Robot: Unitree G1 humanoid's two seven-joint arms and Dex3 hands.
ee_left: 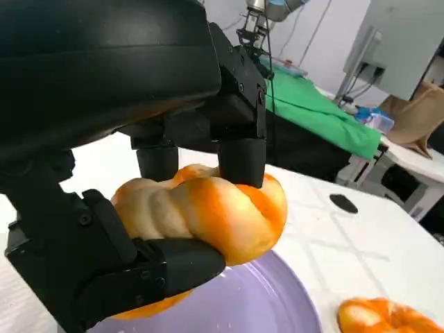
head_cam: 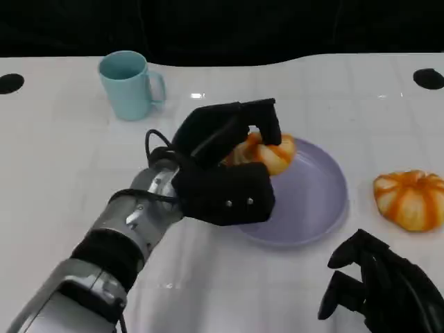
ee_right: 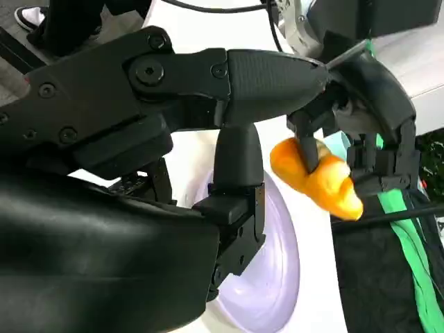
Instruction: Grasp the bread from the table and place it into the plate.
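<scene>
My left hand (head_cam: 225,163) grips an orange and cream twisted bread (head_cam: 272,153) over the far left part of the lavender plate (head_cam: 316,201). In the left wrist view the bread (ee_left: 208,211) sits between the fingers (ee_left: 239,156) and the thumb, just above the plate (ee_left: 243,305). In the right wrist view, the same bread (ee_right: 316,177) hangs in the left hand (ee_right: 368,118) above the plate (ee_right: 274,277). My right hand (head_cam: 388,288) rests at the near right of the table, holding nothing, its fingers loosely curled. My right hand's fingers (ee_right: 236,159) also show up close.
A second orange bread (head_cam: 411,199) lies on the white table right of the plate, also seen as the bread (ee_left: 385,316). A light blue mug (head_cam: 128,84) stands at the back left. Black round marks (head_cam: 428,78) sit near the table's far corners.
</scene>
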